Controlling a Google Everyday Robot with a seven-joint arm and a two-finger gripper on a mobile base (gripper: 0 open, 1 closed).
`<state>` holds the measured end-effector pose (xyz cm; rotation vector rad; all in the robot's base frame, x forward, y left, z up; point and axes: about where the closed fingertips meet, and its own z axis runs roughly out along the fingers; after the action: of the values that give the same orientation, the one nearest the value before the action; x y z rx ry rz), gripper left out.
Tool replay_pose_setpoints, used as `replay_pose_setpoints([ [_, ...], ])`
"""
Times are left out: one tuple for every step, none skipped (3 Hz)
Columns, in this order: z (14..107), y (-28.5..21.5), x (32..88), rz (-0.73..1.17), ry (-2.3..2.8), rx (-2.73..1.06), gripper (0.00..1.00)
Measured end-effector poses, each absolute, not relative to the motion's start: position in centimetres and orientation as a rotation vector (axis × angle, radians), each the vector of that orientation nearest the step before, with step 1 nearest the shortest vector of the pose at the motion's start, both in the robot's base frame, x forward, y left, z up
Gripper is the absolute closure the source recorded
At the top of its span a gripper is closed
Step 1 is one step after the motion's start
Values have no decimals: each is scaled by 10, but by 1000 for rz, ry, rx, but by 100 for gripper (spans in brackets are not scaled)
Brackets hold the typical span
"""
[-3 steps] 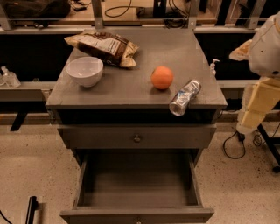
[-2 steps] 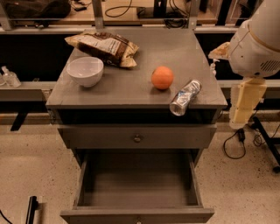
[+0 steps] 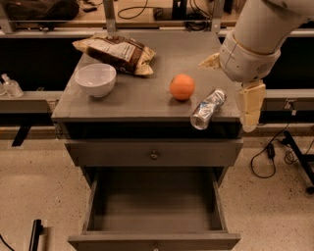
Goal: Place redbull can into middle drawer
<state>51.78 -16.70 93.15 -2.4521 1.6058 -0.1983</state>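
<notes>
The redbull can (image 3: 208,109) is lying on the grey worktop (image 3: 132,95) (cables (image 3: 140,11) trailing behind); my gripper (image 3: 226,95) is swinging in closer at the right edge, fingers (image 3: 250,105) spread wide.

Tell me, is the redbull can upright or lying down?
Lying down: the redbull can rests lengthwise on the cabinet top, round end forward. The gripper hangs close beside it.

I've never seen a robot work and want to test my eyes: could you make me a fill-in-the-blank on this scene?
The redbull can lies on its ___ near the cabinet top's front edge.
The middle drawer below stands ___ with nothing in it.
The white bowl sits ___ of the orange in the picture.
The gripper hangs just ___ of the can, not touching it.
Missing: side; open; left; right.
</notes>
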Motion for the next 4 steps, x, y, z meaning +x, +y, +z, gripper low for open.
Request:
replay_pose_setpoints([
  [913,-162,537,-154,1467,-2593,0],
  [889,-162,548,-114,1394,-2677,0],
  [873,-163,557,-90,1347,-2715,0],
  [862,-161,566,-85,1324,-2743,0],
])
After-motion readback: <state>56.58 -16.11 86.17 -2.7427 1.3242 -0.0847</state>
